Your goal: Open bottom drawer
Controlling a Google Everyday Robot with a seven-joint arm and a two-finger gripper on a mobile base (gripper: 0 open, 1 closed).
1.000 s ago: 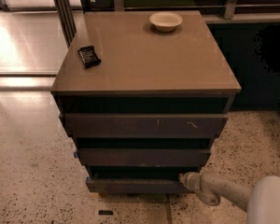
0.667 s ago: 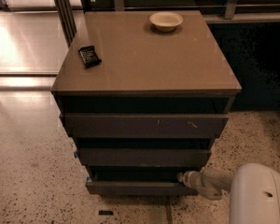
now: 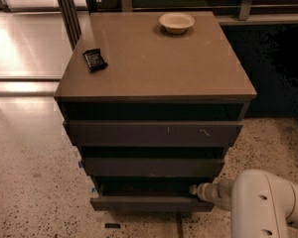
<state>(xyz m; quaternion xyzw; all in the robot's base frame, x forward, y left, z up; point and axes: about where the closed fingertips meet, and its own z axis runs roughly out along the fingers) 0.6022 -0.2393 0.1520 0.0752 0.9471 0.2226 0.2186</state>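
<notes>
Camera view: jaws at bottom drawer point(image 3: 148, 203)

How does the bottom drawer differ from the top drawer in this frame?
The top drawer front looks widest and bears pale scratch marks; the bottom drawer front looks narrowest and is plain. The gripper sits at the bottom drawer's upper right edge; nothing touches the top drawer. Both are dark brown, handleless slab fronts.
</notes>
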